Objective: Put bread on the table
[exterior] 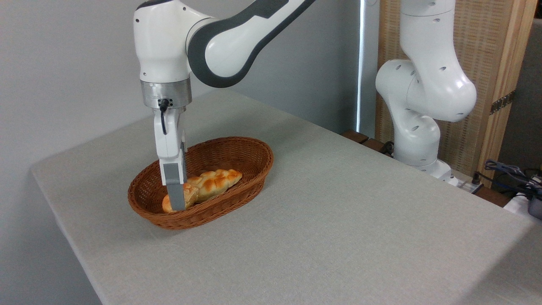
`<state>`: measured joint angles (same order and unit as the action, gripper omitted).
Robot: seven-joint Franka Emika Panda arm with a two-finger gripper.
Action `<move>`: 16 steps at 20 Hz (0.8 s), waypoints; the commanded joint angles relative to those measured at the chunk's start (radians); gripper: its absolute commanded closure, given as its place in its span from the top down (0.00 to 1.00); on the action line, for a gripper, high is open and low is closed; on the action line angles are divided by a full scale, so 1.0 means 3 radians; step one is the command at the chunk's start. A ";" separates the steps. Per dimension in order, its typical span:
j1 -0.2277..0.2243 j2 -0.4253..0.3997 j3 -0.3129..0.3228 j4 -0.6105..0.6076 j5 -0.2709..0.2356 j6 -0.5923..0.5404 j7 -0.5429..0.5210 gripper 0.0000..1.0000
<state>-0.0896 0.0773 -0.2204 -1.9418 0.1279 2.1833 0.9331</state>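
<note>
1. Left of centre on your table [338,237], which is covered in light grey-beige cloth, you have an oval brown wicker basket [237,156] holding two pieces of bread.
2. Inside the basket, the small knotted bun [191,195] lies toward the near-left end, golden-orange, resting on the woven floor.
3. Just beside it, touching or nearly so, a longer braided loaf [218,180] stretches toward the right, one pointed end aimed at the far rim.
4. Your gripper [177,202] hangs straight down into the basket, right at the bun.
5. You see only one grey finger [174,186] clearly, edge-on; it stands in front of the bun and covers its middle.
6. The other finger is hidden behind the first, so you cannot tell whether the jaws are apart or pressed onto the bun.
7. Whether the bun is lifted off the basket floor is hard to judge from this angle; it looks to be resting.
8. At the right, the arm's white base [417,140] stands past the table's far edge, and its upper links are cut off by the top of the frame.
9. Some dark cables [508,169] lie at the far right, partly cropped.
</note>
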 commanded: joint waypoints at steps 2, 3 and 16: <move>-0.0013 -0.0007 0.0008 -0.0021 0.0013 -0.0012 -0.0017 0.26; -0.0013 -0.0007 0.0008 -0.0021 0.0013 -0.0012 -0.0017 0.23; -0.0013 -0.0028 -0.0063 -0.0001 0.0013 -0.0548 -0.0037 0.09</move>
<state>-0.0900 0.0772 -0.2342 -1.9455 0.1279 2.0812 0.9331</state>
